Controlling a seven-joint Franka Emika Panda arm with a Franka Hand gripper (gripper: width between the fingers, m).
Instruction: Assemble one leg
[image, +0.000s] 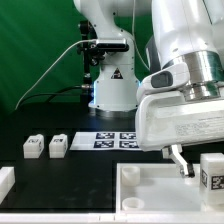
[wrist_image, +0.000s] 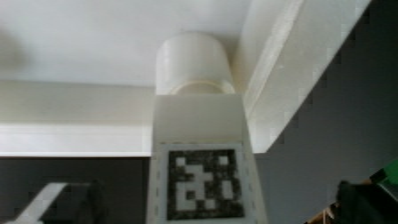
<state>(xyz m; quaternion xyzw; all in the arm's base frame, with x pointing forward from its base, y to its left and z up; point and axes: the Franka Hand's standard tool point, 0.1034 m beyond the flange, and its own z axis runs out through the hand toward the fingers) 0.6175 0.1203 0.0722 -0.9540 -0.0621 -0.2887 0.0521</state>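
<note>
A leg (image: 212, 172), a chunky white block with a black-and-white tag, stands at the right corner of the large white square panel (image: 150, 195). In the wrist view the leg (wrist_image: 199, 150) is centred, its rounded end against the panel (wrist_image: 89, 110). My gripper (image: 190, 165) hangs just beside and above it. Its fingertips (wrist_image: 54, 203) show far apart on either side of the leg, not touching it, so the gripper (wrist_image: 214, 205) is open. Two more legs (image: 33, 147) (image: 58, 145) lie on the black table at the exterior view's left.
The marker board (image: 115, 140) lies behind the panel, in front of the robot base (image: 112, 90). A white part (image: 5, 181) is cut off by the exterior view's lower left edge. A green curtain backs the scene.
</note>
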